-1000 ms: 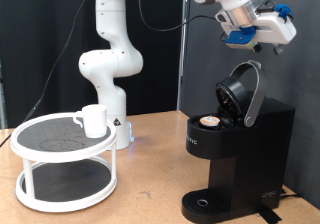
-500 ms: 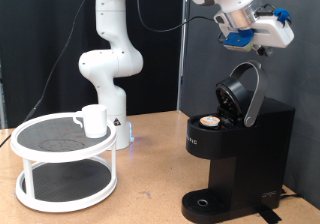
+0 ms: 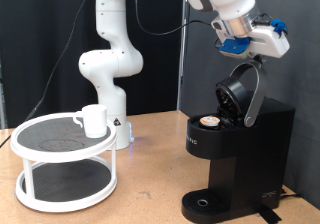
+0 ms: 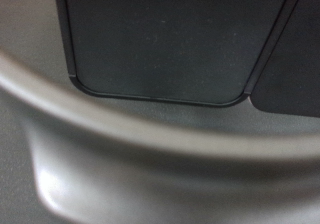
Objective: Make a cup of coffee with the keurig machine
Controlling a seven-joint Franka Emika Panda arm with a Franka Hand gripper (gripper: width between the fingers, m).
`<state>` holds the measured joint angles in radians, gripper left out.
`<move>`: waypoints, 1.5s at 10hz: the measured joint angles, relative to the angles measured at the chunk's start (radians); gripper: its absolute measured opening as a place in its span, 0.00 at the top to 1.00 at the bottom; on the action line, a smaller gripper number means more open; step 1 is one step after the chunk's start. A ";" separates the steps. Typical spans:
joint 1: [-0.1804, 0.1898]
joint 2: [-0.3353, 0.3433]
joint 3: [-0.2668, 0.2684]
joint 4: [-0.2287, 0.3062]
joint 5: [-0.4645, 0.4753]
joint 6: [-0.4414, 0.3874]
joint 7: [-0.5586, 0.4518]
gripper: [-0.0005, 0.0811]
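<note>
Lid fills my wrist view — a curved grey rim and dark panel, blurred from closeness. My pincer hangs just above the raised lid's top edge on the keurig; my fingers are pressed together. A pod sits in the open chamber, so I judge the step is closing the lid — best done by pressing on the rim's crest and following the hinge arc, not shoving straight down. Farther off, the cup stands on the round rack, well apart from the machine.

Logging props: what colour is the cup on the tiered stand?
Plain white cup, clearest in the exterior view.
</note>
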<state>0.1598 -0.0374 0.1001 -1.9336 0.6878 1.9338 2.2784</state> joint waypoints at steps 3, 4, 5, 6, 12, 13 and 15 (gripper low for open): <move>-0.007 -0.002 -0.002 0.000 0.000 0.001 0.000 0.99; -0.010 -0.005 -0.006 0.000 -0.002 0.002 0.003 0.99; -0.016 -0.012 -0.011 0.000 -0.008 0.002 0.008 0.99; -0.025 -0.020 -0.016 0.000 -0.015 0.000 0.016 0.99; -0.085 -0.037 -0.054 -0.008 -0.075 -0.069 0.028 0.99; -0.093 -0.038 -0.061 -0.008 -0.094 -0.086 0.035 0.99; -0.111 -0.036 -0.071 -0.009 -0.127 -0.119 0.038 0.99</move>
<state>0.0486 -0.0733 0.0287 -1.9423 0.5612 1.8146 2.3166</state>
